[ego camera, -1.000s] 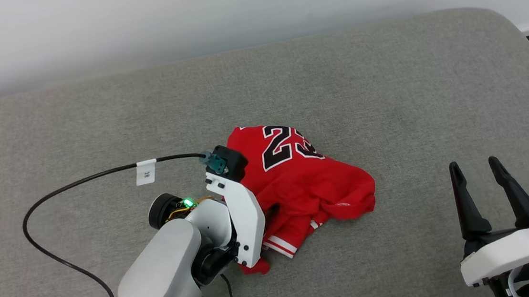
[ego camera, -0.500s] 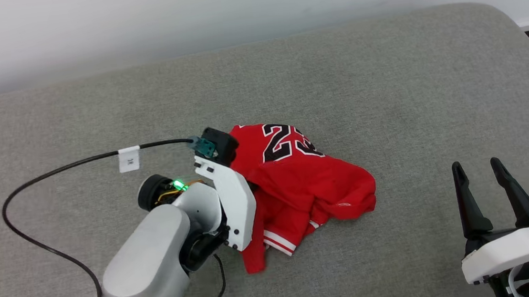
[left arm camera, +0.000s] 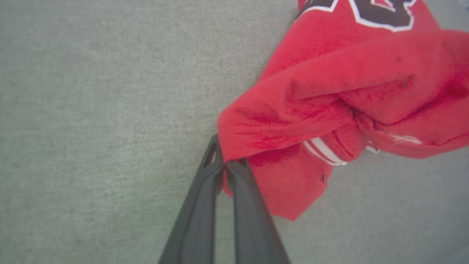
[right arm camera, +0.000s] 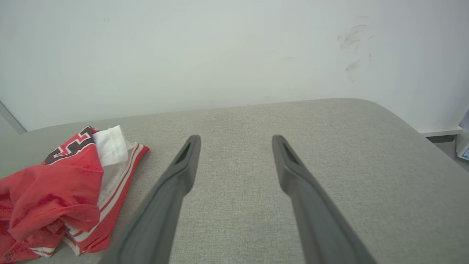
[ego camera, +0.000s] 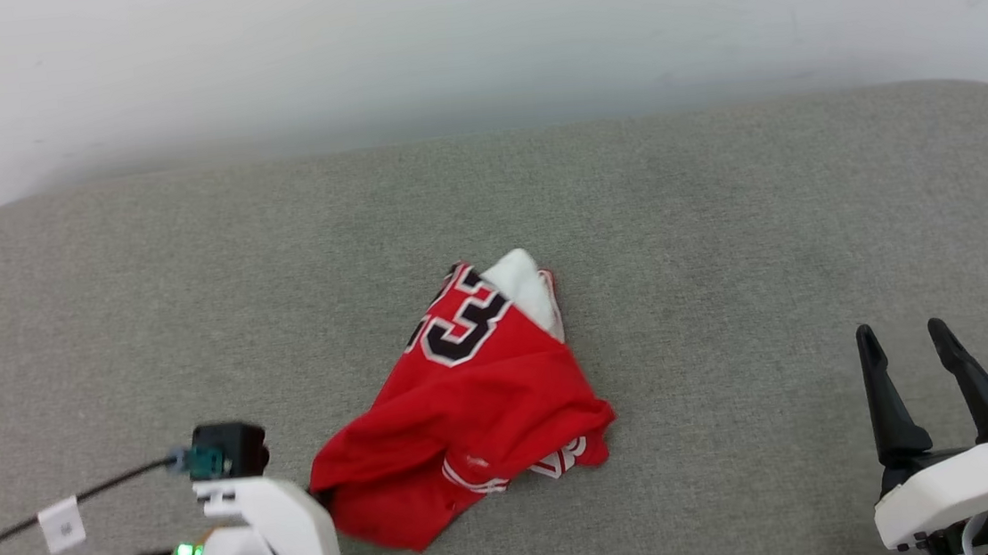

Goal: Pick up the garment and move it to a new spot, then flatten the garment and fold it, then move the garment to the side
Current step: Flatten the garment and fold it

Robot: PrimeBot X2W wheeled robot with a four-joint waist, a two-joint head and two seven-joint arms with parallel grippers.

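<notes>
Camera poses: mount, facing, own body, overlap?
Head view: on head, forward-down at the garment on the grey cushion; left wrist housing lower left, right tool lower right.
Left wrist view: on left wrist, down along the left tool, shut on the garment.
Right wrist view: on right wrist, across the cushion to the wall; own open fingers.
Shared: garment in all three.

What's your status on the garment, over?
Left gripper shut on garment edge. Right gripper open, apart from it. Garment crumpled, not flattened, on grey cushion. Cable trails off left.
</notes>
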